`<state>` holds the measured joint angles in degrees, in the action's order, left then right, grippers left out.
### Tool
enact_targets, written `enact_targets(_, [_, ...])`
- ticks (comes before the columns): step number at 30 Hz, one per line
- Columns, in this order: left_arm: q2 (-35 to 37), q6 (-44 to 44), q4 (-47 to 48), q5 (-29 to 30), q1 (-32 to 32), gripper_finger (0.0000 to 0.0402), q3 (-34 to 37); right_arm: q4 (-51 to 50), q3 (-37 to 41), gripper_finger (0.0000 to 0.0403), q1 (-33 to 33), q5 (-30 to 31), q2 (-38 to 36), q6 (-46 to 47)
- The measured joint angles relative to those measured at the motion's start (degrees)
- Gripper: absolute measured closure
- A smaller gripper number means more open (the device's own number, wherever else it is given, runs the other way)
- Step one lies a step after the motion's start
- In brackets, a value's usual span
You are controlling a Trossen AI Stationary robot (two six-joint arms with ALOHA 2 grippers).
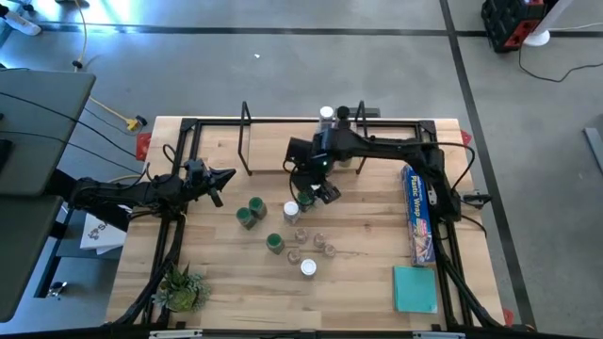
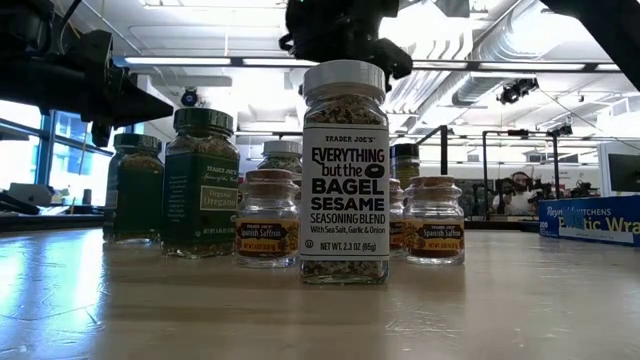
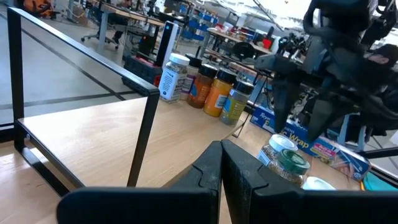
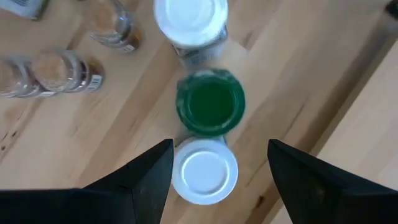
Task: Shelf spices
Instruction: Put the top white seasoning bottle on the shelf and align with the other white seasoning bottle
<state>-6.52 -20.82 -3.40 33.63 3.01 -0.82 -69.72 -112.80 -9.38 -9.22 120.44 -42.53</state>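
Behind the table the room is an open workshop with benches and ceiling ducts; your work is all on the wooden table (image 1: 377, 282). The shelf (image 1: 273, 146) runs along the far edge, and a few jars (image 1: 332, 115) already stand on it toward its right end. The rest of the spices (image 1: 283, 231) are clustered mid-table, well apart from the shelf.

Your right gripper (image 1: 303, 200) hovers over that cluster, pointing straight down with its jaws spread wide and nothing between them. In the right wrist view a white-lidded jar (image 4: 204, 170) sits between the fingers (image 4: 140, 177), with a green-lidded jar (image 4: 210, 103) touching or almost touching it on the far side. That crowding is your main concern: come straight down, keep the lid centred in the gap, and close low on the glass body, not on the cap. Watch that neither finger nudges the green one over as you descend. Lift vertically until clear of the neighbours before swinging to a bare stretch of the plank.

Your left gripper (image 1: 221, 177) waits at the table's left side, fingers pressed together and holding nothing; leave it parked there.
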Motion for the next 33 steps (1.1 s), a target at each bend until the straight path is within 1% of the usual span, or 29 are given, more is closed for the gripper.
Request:
enact_targets(6, [0.0, 0.0, 0.0, 0.0, 0.0, 0.0396, 0.0, -2.3, 2.4, 0.0148, -1.0, 0.4, 0.0, 0.6])
enact_targets(17, [0.0, 0.0, 0.0, 0.0, 0.0, 0.0396, 0.0, 1.7, 9.5, 0.0148, -0.8, 0.2, 0.0, 2.5])
enact_targets(26, [0.0, 0.0, 0.0, 0.0, 0.0, 0.0396, 0.0, 5.9, 10.6, 0.015, 0.1, -0.5, 0.0, 3.7])
enact_targets(29, [0.0, 0.0, 0.0, 0.0, 0.0, 0.0396, 0.0, 5.8, 10.6, 0.0165, 0.1, -0.5, 0.0, 3.8])
enact_targets(33, [0.0, 0.0, 0.0, 0.0, 0.0, 0.0396, 0.0, 5.8, 10.5, 0.0213, 0.0, -0.5, 0.0, 6.6])
